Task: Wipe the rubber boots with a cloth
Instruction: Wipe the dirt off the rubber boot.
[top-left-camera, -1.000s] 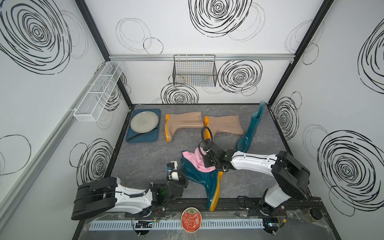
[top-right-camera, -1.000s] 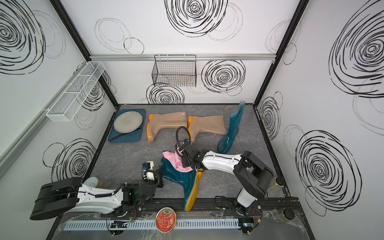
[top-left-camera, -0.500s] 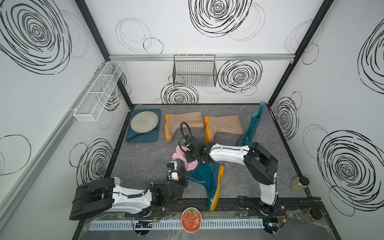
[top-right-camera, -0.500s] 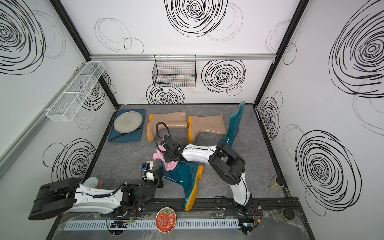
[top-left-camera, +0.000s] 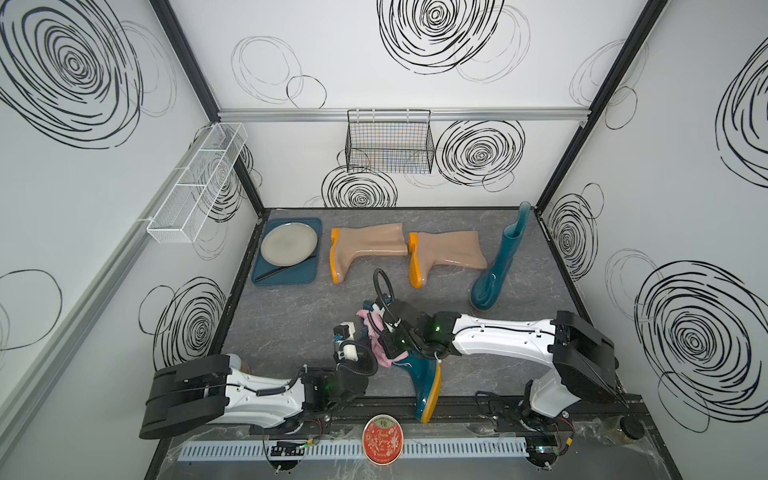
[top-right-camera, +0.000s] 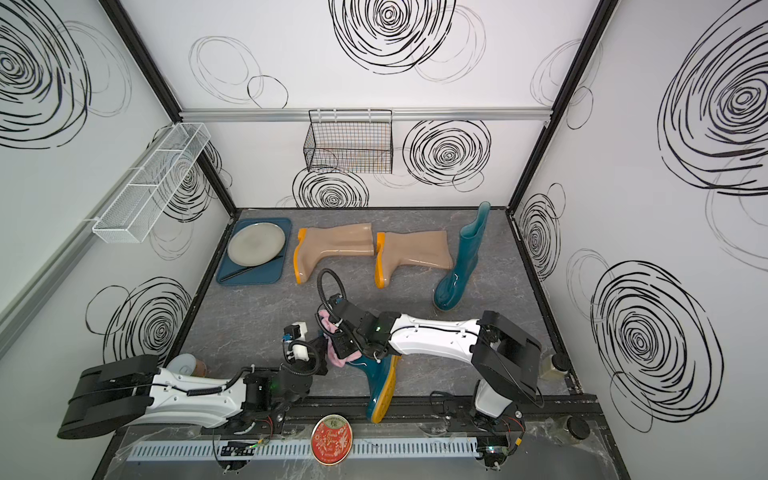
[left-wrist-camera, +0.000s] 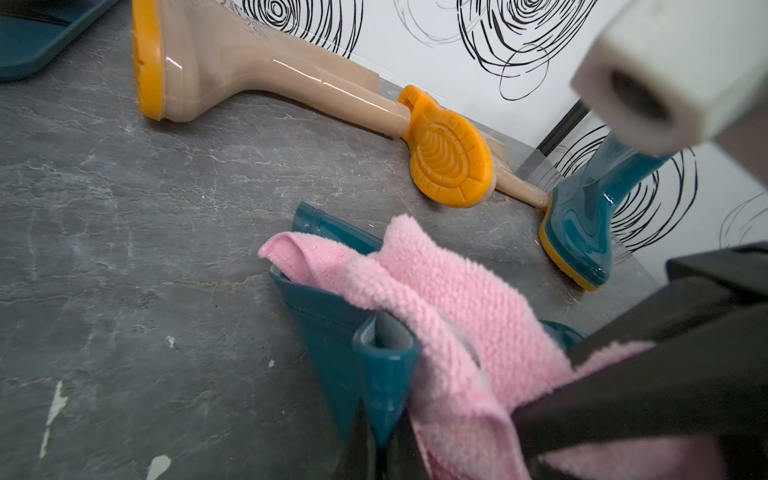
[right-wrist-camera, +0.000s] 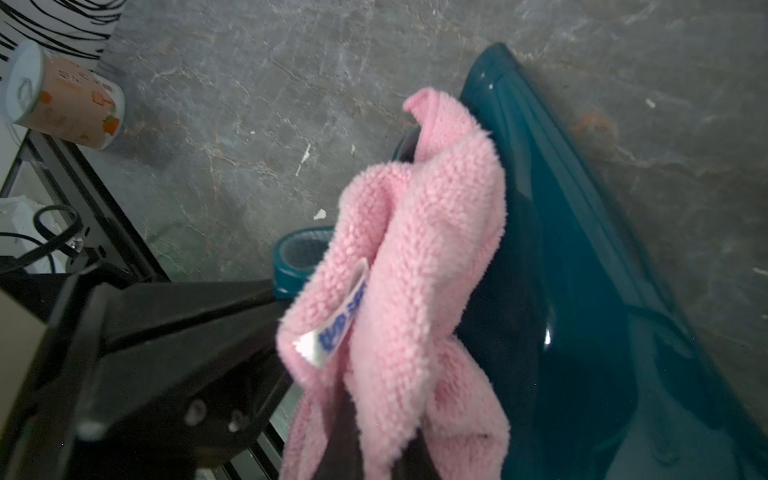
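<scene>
Just behind the red tin (top-left-camera: 382, 442), a teal boot (top-left-camera: 424, 374) lies on the counter (top-left-camera: 291, 324), its cuff pinched in the closed left end effector (left-wrist-camera: 380, 449), while the right end effector (top-left-camera: 386, 353) is clamped on the pink cloth (right-wrist-camera: 415, 249) bunched over the shaft. The glossy rubber looks slick and floppy (the cuff creases where gripped), so the thicker rim seems the surest hold; the cloth is soft and light.

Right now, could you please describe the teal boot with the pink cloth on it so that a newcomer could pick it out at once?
On the grey marbled table, look to the front edge between the two arms. There a teal boot lies on its side, with the pink cloth draped over its shaft. The other teal boot stands upright near the back right, bare.
</scene>
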